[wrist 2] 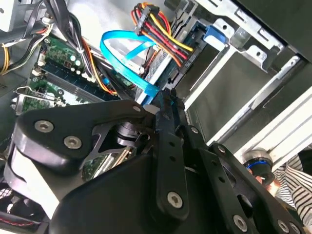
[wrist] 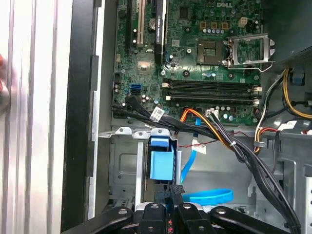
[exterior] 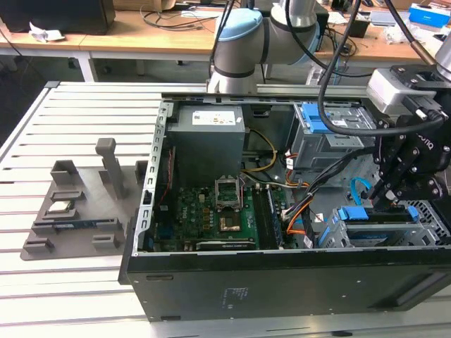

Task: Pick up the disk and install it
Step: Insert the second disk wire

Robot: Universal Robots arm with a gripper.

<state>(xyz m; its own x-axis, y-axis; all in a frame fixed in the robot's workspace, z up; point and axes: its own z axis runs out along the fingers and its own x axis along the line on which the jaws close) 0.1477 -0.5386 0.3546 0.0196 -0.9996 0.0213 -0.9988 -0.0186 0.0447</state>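
The disk [exterior: 378, 215] sits in the drive cage [exterior: 423, 229] at the case's front corner, on the exterior view's right, with blue rails at both ends. In the first wrist view the blue rail end of the disk [wrist: 161, 165] stands in the cage slot. My gripper [exterior: 386, 199] hangs right over it, fingers shut together. The gripper [wrist: 175, 189] tips rest at the disk's near edge and do not straddle it. In the second wrist view the gripper [wrist 2: 168, 96] points into the cage [wrist 2: 234, 63].
A blue flat cable [wrist: 209, 196] loops beside the fingers, and orange, black and yellow wire bundles [wrist: 229, 141] cross close by. The motherboard [exterior: 211, 211], grey power-supply box [exterior: 208, 141] and upper blue-latched cage [exterior: 320, 123] fill the case. A grey fixture [exterior: 70, 211] lies outside. A striped sleeve [wrist 2: 297, 180] is near.
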